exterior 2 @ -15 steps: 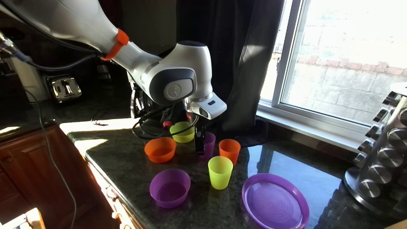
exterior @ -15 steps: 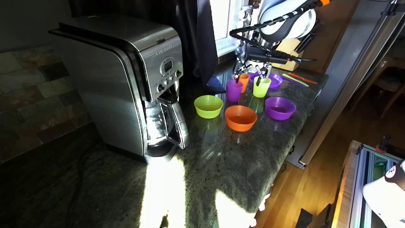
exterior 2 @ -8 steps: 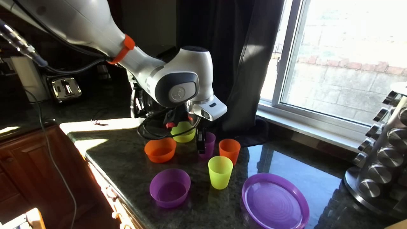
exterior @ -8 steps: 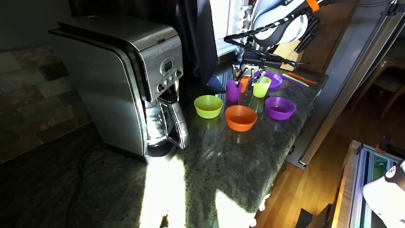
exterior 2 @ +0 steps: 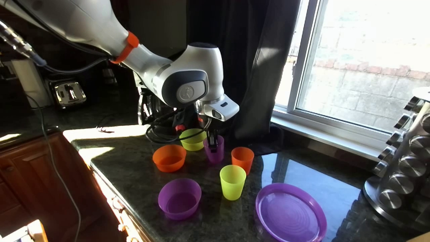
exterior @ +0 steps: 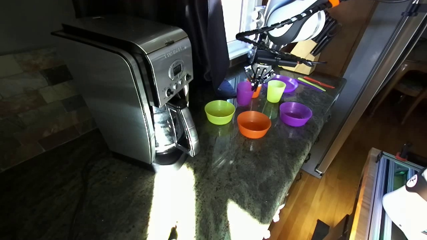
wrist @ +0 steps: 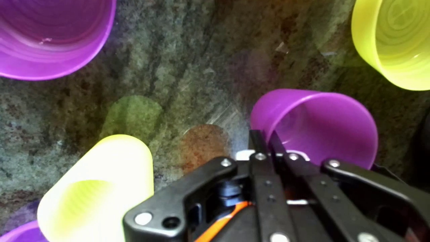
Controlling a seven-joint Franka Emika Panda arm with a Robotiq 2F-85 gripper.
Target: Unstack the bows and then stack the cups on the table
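My gripper [wrist: 267, 136] is shut on the rim of the purple cup [wrist: 331, 126], one finger inside the wall and one outside. In an exterior view this cup [exterior: 244, 94] stands nearly upright; whether its base touches the table [exterior: 233, 173] I cannot tell. The orange cup [exterior 2: 242, 159] and the lime-green cup [exterior 2: 232, 183] stand separately beside it. In the wrist view the orange cup is hidden by the gripper. The bows sit apart, unstacked: lime-green bowl [exterior: 219, 113], orange bowl [exterior: 254, 125] and purple bowl [exterior: 295, 115].
A purple plate [exterior 2: 290, 213] lies beyond the lime-green cup, with coloured cutlery [exterior: 317, 82] past it. A coffee maker [exterior: 133, 93] stands on the counter. A dark curtain [exterior 2: 235, 67] hangs behind the cups, and a spice rack [exterior 2: 403, 164] stands under the window.
The gripper has gone from open to shut on the purple cup's rim. The cup has shifted slightly, toward the lime-green bowl. The other cups and bowls have stayed put.
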